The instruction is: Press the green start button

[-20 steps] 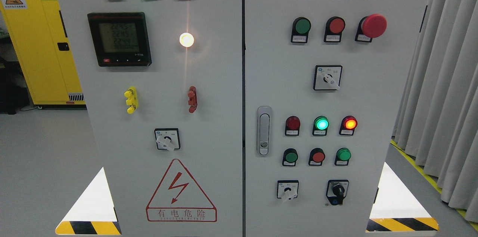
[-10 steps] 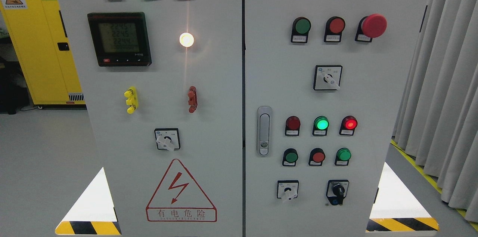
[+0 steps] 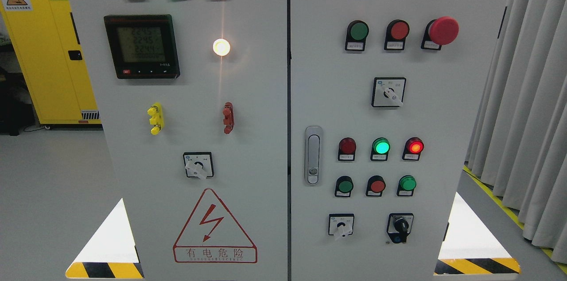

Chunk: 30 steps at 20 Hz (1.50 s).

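Neither hand nor arm of the robot shows in the head view, so their pose and how far the fingers are open cannot be told.

Head view: a grey control cabinet (image 3: 248,95) with two doors fills the picture. On the right door, several green buttons could be the start button, and the labels are too small to read: one green push button (image 3: 358,31) heads the second row, left of a red push button (image 3: 399,30) and a red mushroom stop button (image 3: 443,30); another green button (image 3: 345,186) sits in the lower row beside a red button (image 3: 377,185) and a third green button (image 3: 407,183). Above that row a green lamp (image 3: 381,146) glows between two red lamps. A door handle (image 3: 313,155) stands upright to the left. On the left door are a digital meter (image 3: 141,46) and a lightning warning triangle (image 3: 215,227).
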Motion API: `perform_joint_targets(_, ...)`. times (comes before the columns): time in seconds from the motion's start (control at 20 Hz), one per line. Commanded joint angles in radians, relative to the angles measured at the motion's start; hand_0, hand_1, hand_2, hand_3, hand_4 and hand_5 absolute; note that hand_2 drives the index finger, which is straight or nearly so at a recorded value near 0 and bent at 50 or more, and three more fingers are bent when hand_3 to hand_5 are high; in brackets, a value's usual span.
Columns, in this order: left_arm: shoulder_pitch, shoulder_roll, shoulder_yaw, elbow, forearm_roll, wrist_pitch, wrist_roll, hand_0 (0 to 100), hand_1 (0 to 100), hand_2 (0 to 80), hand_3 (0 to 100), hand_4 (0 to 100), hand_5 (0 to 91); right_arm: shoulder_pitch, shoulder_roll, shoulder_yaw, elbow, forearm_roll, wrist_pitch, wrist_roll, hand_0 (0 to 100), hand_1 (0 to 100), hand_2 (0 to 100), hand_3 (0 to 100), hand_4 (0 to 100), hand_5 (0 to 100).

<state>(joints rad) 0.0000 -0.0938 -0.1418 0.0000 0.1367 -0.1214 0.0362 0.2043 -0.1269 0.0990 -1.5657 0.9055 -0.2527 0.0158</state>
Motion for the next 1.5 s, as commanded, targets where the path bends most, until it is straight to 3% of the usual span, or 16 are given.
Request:
perform_joint_targets(0.0, -0.014, -0.010, -0.001, -0.028, 0.000, 0.000, 0.001, 12, 56, 0.0, 0, 0, 0.0, 0.001, -0.040, -0.024, -0.407, 0.036, -0.007, 0.015, 29, 53, 0, 63, 61, 46)
perform_joint_targets(0.3, -0.014, -0.010, -0.001, -0.028, 0.000, 0.000, 0.001, 12, 56, 0.0, 0, 0, 0.0, -0.115, -0.042, -0.030, -0.459, 0.099, -0.007, 0.043, 29, 56, 0, 76, 76, 65)
perform_joint_targets(0.55, -0.014, -0.010, -0.001, -0.028, 0.000, 0.000, 0.001, 12, 56, 0.0, 0, 0, 0.0, -0.221, -0.042, -0.027, -0.455, 0.135, -0.005, 0.043, 29, 60, 0, 77, 79, 72)
perform_joint_targets(0.7, -0.014, -0.012, -0.001, -0.028, 0.000, 0.000, 0.001, 12, 56, 0.0, 0, 0, 0.0, -0.255, -0.042, -0.021, -0.439, 0.136, -0.003, 0.053, 29, 60, 0, 76, 80, 73)
perform_joint_targets(0.85, -0.014, -0.010, -0.001, -0.028, 0.000, 0.000, 0.001, 12, 56, 0.0, 0, 0, 0.0, -0.288, -0.039, -0.004, -0.401, 0.139, -0.002, 0.098, 30, 61, 0, 76, 80, 73)
perform_joint_targets(1.45, -0.014, -0.012, -0.001, -0.028, 0.000, 0.000, 0.001, 12, 56, 0.0, 0, 0, 0.0, -0.417, -0.033, 0.028, -0.277, 0.155, 0.004, 0.098, 31, 60, 0, 72, 77, 69)
